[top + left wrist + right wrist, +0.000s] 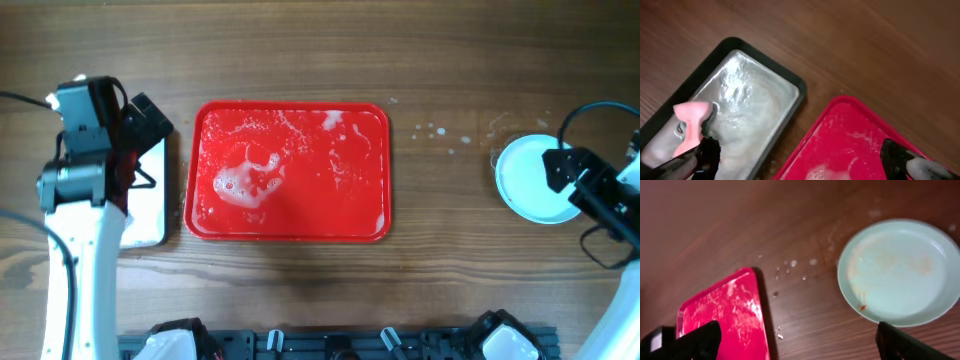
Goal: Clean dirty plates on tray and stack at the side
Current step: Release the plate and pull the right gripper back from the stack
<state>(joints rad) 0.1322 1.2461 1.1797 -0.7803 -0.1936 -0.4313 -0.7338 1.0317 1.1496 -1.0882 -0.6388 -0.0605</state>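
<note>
The red tray [290, 225] lies mid-table, wet with white foam and with no plate on it. A pale turquoise plate [525, 180] rests on the wood at the far right. In the right wrist view the plate [900, 272] shows faint brownish smears and a small red spot. My right gripper [800, 342] hovers open beside it, holding nothing; overhead, the right gripper [565, 172] overlaps the plate's right edge. My left gripper [802, 160] is open and empty, straddling the gap between the red tray [850, 135] and a smaller tray.
A black-rimmed tray [760, 75] with a wet white inside sits left of the red tray. A pink sponge [690, 122] lies in it, next to my left finger. Foam specks [435, 132] dot the wood between the red tray and the plate.
</note>
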